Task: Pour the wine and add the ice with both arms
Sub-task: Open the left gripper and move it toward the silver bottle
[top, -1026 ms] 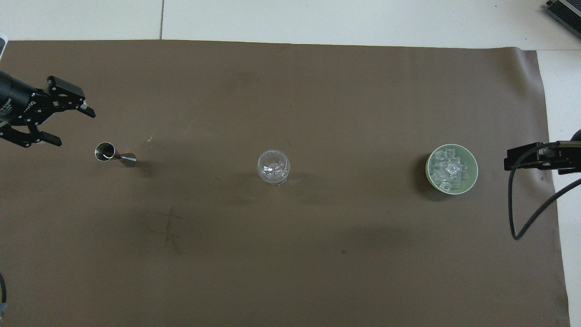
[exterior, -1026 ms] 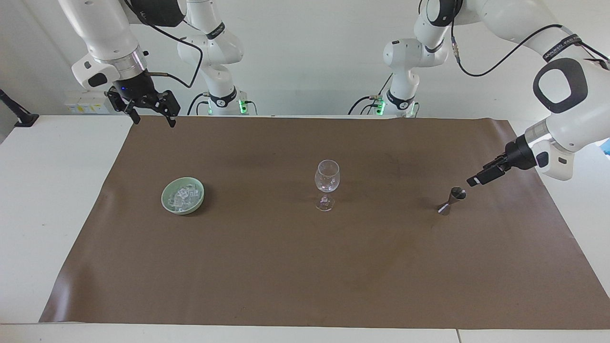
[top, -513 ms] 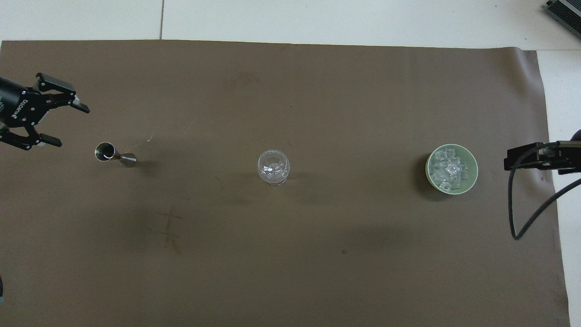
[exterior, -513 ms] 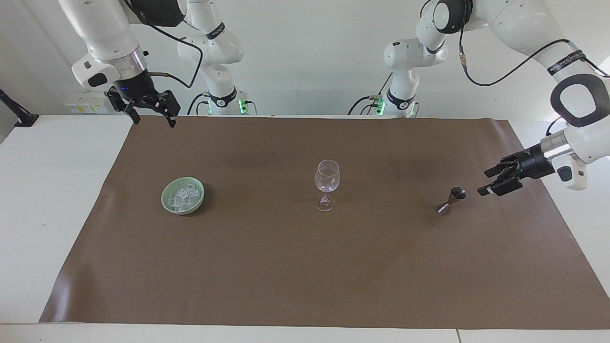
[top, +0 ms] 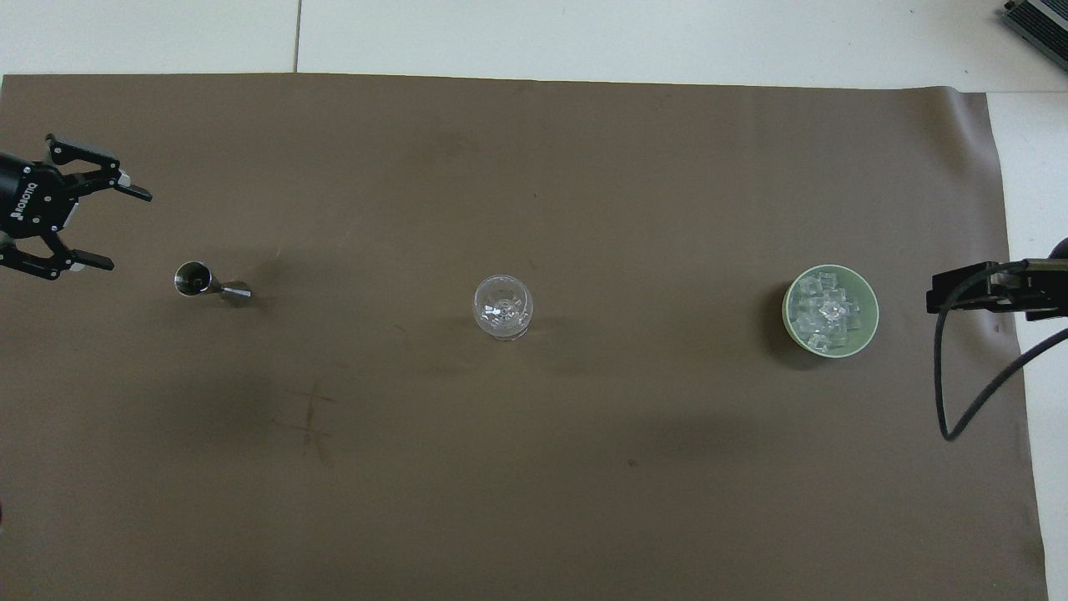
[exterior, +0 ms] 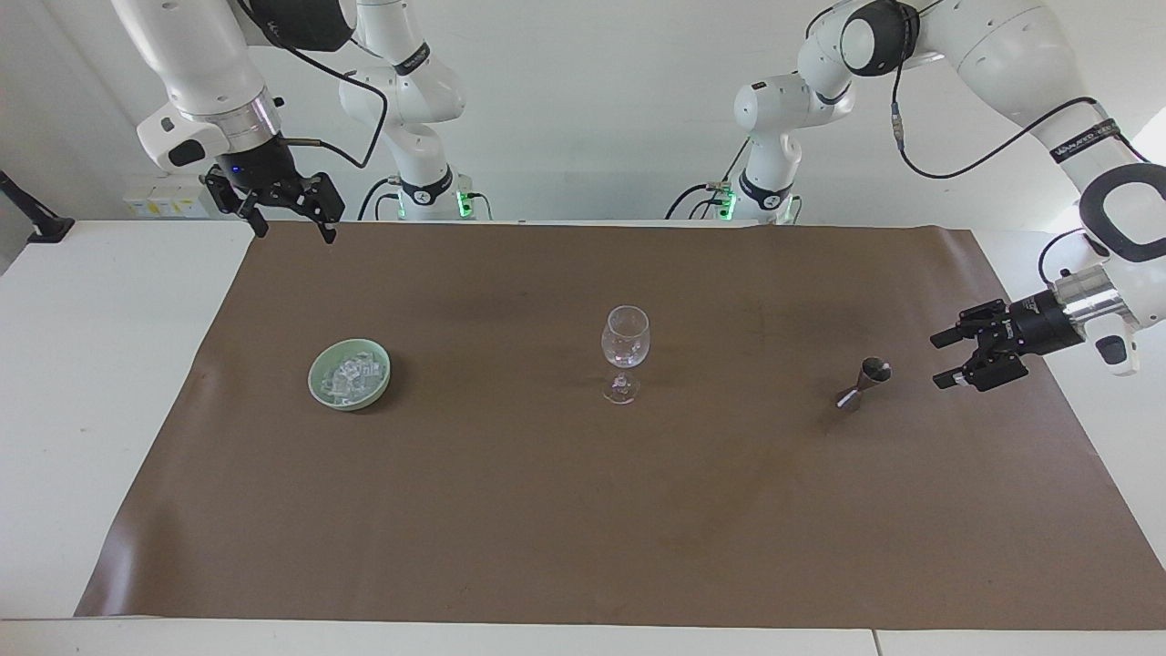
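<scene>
A clear wine glass (exterior: 625,342) (top: 502,306) stands upright at the middle of the brown mat; no wine shows in it. A small metal jigger (exterior: 864,383) (top: 209,284) stands toward the left arm's end. My left gripper (exterior: 940,359) (top: 127,232) hangs open, raised and tilted beside the jigger and apart from it, fingers pointing at it. The ice (exterior: 351,374) (top: 824,313) is piled in a pale green bowl (exterior: 321,387) (top: 872,321) toward the right arm's end. My right gripper (exterior: 297,232) waits open, high over the mat's edge by its own base.
The brown mat (exterior: 583,510) (top: 534,467) covers most of the white table (exterior: 100,383). A black cable (top: 947,392) loops down from the right arm over the mat's edge. A dark device (top: 1039,21) lies at the table's corner.
My left gripper has shifted slightly toward the left arm's end of the table, dropped lower and turned. The right arm has not moved.
</scene>
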Controlling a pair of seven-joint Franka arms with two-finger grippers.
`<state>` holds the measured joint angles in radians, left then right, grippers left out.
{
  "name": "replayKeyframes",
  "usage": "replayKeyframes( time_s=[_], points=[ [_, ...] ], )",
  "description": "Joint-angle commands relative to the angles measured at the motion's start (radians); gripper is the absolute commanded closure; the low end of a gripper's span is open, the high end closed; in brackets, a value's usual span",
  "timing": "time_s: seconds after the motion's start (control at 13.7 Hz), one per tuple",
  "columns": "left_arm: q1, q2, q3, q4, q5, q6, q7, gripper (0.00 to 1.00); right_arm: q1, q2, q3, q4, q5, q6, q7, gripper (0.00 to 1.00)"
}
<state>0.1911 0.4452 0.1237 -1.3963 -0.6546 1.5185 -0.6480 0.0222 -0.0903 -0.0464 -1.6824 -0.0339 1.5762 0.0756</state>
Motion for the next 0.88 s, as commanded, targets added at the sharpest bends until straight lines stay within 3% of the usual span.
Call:
replayKeyframes(
  time_s=[0.0,0.37,0.81],
  points=[
    [0.022,0.027,-0.006,-0.007,-0.037,0.032,-0.038,0.00,-0.005,-0.023,0.003,-0.023,0.000,-0.002,-0.028,0.00],
    [0.039,0.029,-0.006,-0.085,-0.112,0.094,-0.096,0.00,-0.005,-0.023,0.002,-0.023,0.000,-0.002,-0.028,0.00],
    [0.039,0.017,-0.007,-0.194,-0.122,0.141,-0.087,0.00,-0.005,-0.023,0.002,-0.023,0.000,-0.002,-0.028,0.00]
  ],
)
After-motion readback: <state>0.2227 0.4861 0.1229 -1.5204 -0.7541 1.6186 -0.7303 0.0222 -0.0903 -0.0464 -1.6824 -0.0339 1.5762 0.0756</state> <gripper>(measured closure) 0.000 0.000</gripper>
